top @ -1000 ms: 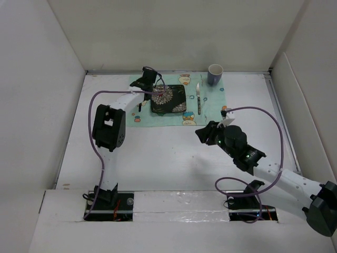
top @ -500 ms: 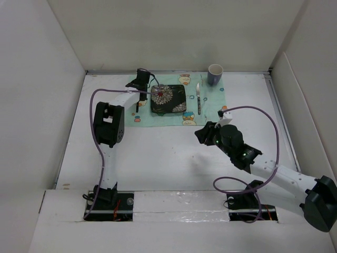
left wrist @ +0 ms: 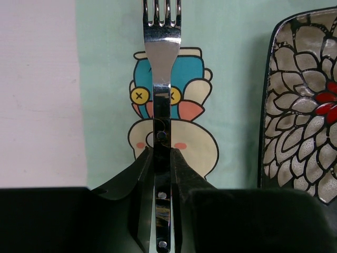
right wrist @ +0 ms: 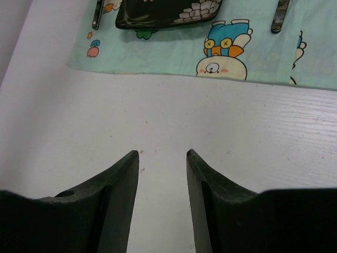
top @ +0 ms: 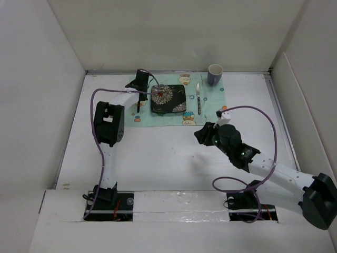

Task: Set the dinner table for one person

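My left gripper (top: 140, 84) is at the left side of the mint-green cloth (top: 210, 108) on the white dinner table (top: 158, 153). In the left wrist view it (left wrist: 162, 150) is shut on the dark riveted handle of a steel fork (left wrist: 162, 52). The tines point away, over a cartoon print, just left of the black flowered plate (left wrist: 305, 116). The plate (top: 168, 99) sits mid-cloth, a knife (top: 199, 99) lies to its right, and a cup (top: 215, 74) stands at the far right corner. My right gripper (top: 202, 134) is open and empty over bare table (right wrist: 163, 153).
White upright panels edge the table at the left, back and right. The right wrist view shows the cloth's near edge (right wrist: 174, 74), the plate's near rim (right wrist: 168, 13), the fork handle (right wrist: 97, 13) and the knife handle (right wrist: 280, 16).
My left gripper has moved slightly left and down with the fork, still just left of the plate. The right arm has shifted slightly.
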Available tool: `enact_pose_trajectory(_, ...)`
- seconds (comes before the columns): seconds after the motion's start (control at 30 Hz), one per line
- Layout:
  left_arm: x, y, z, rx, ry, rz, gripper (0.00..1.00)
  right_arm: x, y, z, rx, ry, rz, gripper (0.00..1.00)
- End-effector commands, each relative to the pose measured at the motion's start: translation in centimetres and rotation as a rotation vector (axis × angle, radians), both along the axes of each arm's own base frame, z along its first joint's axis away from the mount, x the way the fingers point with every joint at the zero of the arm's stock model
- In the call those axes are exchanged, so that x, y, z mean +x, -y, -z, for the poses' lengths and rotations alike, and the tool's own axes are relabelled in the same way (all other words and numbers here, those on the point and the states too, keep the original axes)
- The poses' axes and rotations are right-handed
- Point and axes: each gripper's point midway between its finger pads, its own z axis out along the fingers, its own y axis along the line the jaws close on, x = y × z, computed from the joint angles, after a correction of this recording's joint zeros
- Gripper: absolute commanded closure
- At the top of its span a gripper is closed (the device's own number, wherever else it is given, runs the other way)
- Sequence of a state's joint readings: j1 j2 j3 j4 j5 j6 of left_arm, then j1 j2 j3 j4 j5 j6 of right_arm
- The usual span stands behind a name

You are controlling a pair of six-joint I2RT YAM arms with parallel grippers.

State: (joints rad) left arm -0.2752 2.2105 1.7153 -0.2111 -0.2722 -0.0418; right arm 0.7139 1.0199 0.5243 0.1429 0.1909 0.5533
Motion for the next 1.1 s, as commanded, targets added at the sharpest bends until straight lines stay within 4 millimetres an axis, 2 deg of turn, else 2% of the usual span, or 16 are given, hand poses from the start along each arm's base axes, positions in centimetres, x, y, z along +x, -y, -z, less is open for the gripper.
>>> enact_pose_trajectory(0.0,1.1,0.7,-0.5,-0.025,0.033,0.01,1.0,1.0,-0.9,-3.2,0.049,0.085,-0.003,0.53)
enact_pose_trajectory(0.1,1.0,0.7,0.2,-0.017,0.016,0.01,1.0,1.0,-0.9,-3.2,0.05,0.084,-0.005,0.53)
enact_pose_trajectory(0.33,1.2,0.9,-0.2,-0.03,0.026,0.007,1.0,1.1,-0.9,-3.0,0.044,0.081,-0.003,0.53)
enact_pose_trajectory(0.47,0.9,0.3,-0.1,-0.013,0.013,-0.02,0.81,1.1,-0.8,-3.1,0.043,0.085,0.004,0.53)
enact_pose_trajectory(0.57,0.6,-0.3,-1.6,0.0,0.033,-0.048,0.52,1.0,-0.9,-3.0,0.039,0.077,-0.008,0.51)
enact_pose_trajectory(0.6,0.7,-0.4,-3.6,-0.017,0.068,-0.072,0.31,1.0,-1.0,-3.2,0.04,0.079,-0.01,0.5)
enact_pose_trajectory(0.67,0.5,-0.4,-6.2,-0.042,0.111,-0.093,0.2,1.1,-0.8,-3.2,0.035,0.088,-0.002,0.46)
enact_pose_trajectory(0.7,0.5,-0.4,-9.5,-0.078,0.174,-0.111,0.11,1.2,-0.8,-3.3,0.034,0.088,-0.002,0.44)
enact_pose_trajectory(0.77,-0.1,-0.5,-12.9,-0.116,0.224,-0.133,0.08,1.0,-0.9,-3.4,0.034,0.088,-0.013,0.38)
enact_pose_trajectory(0.8,-0.8,-0.6,-16.6,-0.158,0.29,-0.149,0.07,1.0,-0.8,-3.5,0.033,0.092,-0.011,0.36)
enact_pose_trajectory(0.87,-2.2,-0.4,-19.8,-0.201,0.345,-0.155,0.07,1.1,-0.5,-4.0,0.039,0.104,0.011,0.34)
enact_pose_trajectory(0.9,-3.7,-0.1,-23.6,-0.243,0.416,-0.144,0.06,1.0,-0.4,-4.1,0.038,0.102,0.009,0.34)
enact_pose_trajectory(0.97,-6.0,0.7,-25.6,-0.281,0.448,-0.14,0.05,0.3,-0.6,-6.0,0.064,0.123,-0.019,0.34)
enact_pose_trajectory(1.0,-9.4,0.4,-28.3,-0.349,0.493,-0.113,0.01,-1.0,-1.3,-8.4,0.099,0.146,-0.073,0.36)
enact_pose_trajectory(1.03,-9.4,0.4,-28.3,-0.354,0.494,-0.116,0.01,-1.3,-1.0,-9.3,0.118,0.168,-0.073,0.36)
enact_pose_trajectory(1.07,-10.4,0.5,-29.1,-0.389,0.523,-0.099,0.01,-2.2,-1.4,-11.7,0.147,0.201,-0.104,0.37)
